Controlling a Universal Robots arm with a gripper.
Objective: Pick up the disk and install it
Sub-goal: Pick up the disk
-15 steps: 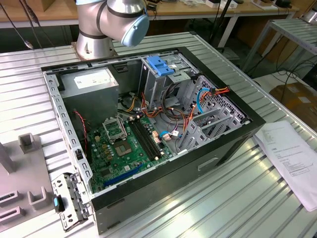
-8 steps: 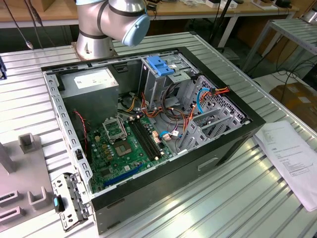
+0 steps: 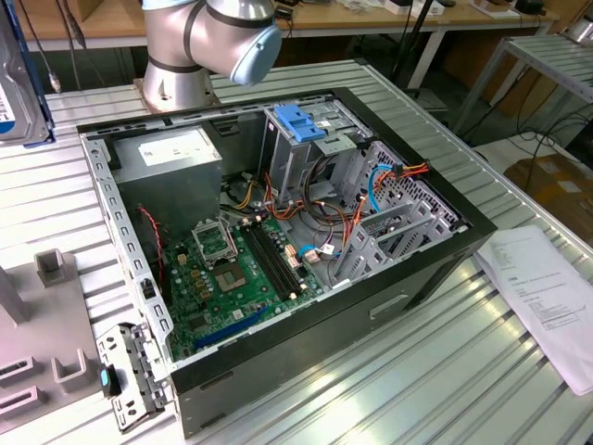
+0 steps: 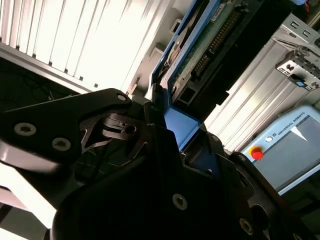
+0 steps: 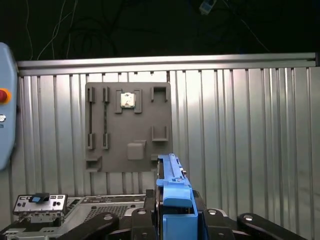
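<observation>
Gripper [image 5: 174,221] clenched on the disk [image 5: 172,182] - black fingers [image 5: 202,217] press the blue carrier rail from both sides in the first wrist view. That view has the disk edge-on, thin side to the camera, with its long axis running straight out from the jaws toward the ribbed metal table [image 5: 250,140]. It sits off the table surface, apart from the grey fixture plate [image 5: 127,150] beyond its far end.

In the second wrist view the disk [image 4: 200,45] shows its circuit-board underside and a connector row, with the blue rail framing the near edge where the gripper pinches it. A teach pendant [image 4: 290,150] lies on the table behind it.

In the exterior view the disk [image 3: 18,74] is at the exterior view's far left, cut off by the picture edge. It stands on edge, roughly upright, long axis near vertical, grey metal face toward the camera - well apart from the open computer case [image 3: 324,343].

Arm [image 3: 199,37] pose: base and shoulder joint sit behind the case at the back of the table, and the rest of the arm runs out of the picture. Going by the first wrist view, the tool points at the table.

The drive cage inside the case has a blue handle [image 3: 298,122] on top. A paper sheet [image 3: 547,287] lies at the exterior view's right.
</observation>
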